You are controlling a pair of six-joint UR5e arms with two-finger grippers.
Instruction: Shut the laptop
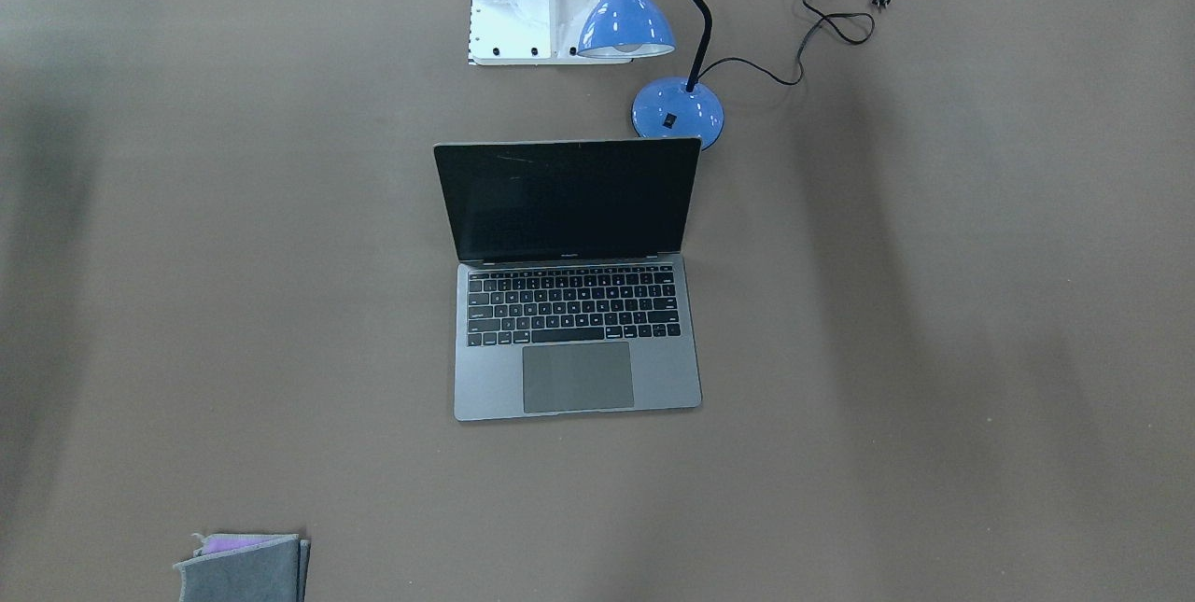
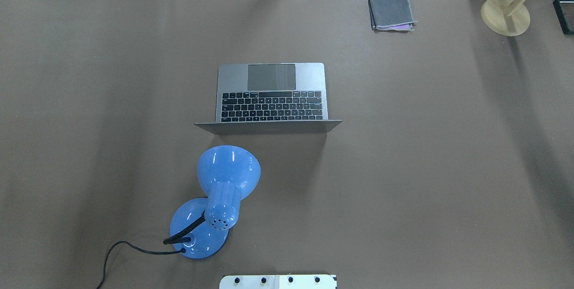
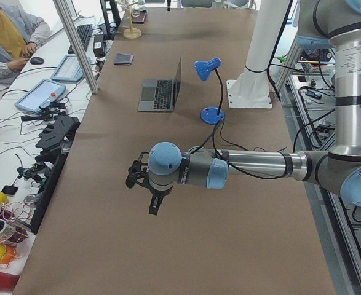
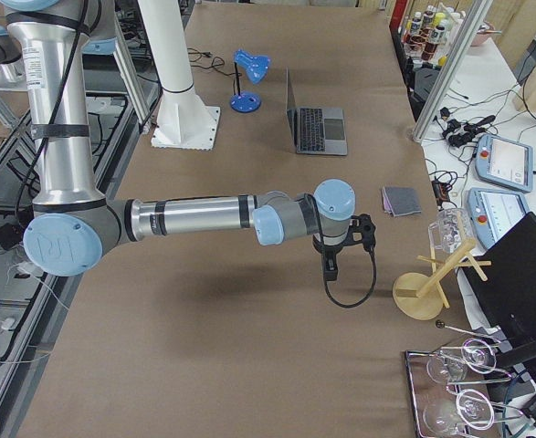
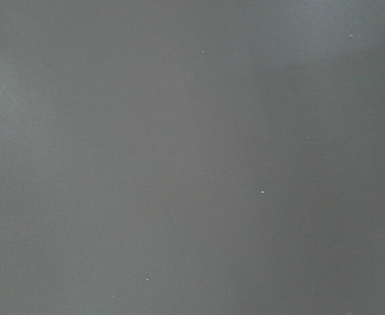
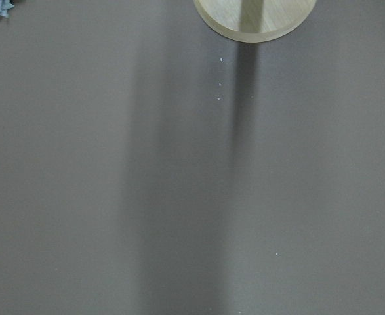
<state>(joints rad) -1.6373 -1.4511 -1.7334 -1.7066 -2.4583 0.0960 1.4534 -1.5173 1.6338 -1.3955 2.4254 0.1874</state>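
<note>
Brown matte sheeting covers the wide tabletop (image 2: pixel 426 168), and nothing on it suggests the job has begun. Nearest the robot's base, a little to its left, stands the glossy blue gooseneck desk lamp (image 2: pixel 228 172), its shade leaning toward the laptop's lid without touching it.

Just beyond, at mid-tabletop, sits the slim space-grey metal laptop (image 2: pixel 271 96). Its base lies flat with black keys and large trackpad exposed. Its lid stands raised close to upright, the dark screen facing away from the robot. The lid is fully open, so 0 of the closing is done.

Roughly level with it, out toward the 2 ends, the left tool (image 3: pixel 154 206) and the right tool (image 4: pixel 330 265) hang over bare tabletop, both well apart from the laptop. Each shows only in a side view, so I cannot tell whether either is released or clenched.

Farther off, on the robot's right near the far edge, lie the small folded grey felt pouch (image 2: pixel 391 12) and the round pale wooden stand (image 2: pixel 505 15).

By my judgement everything is left to do. 1 tool must travel to the lid's top edge and press it away from the robot, down onto the keys, while keeping clear of the lamp.
</note>
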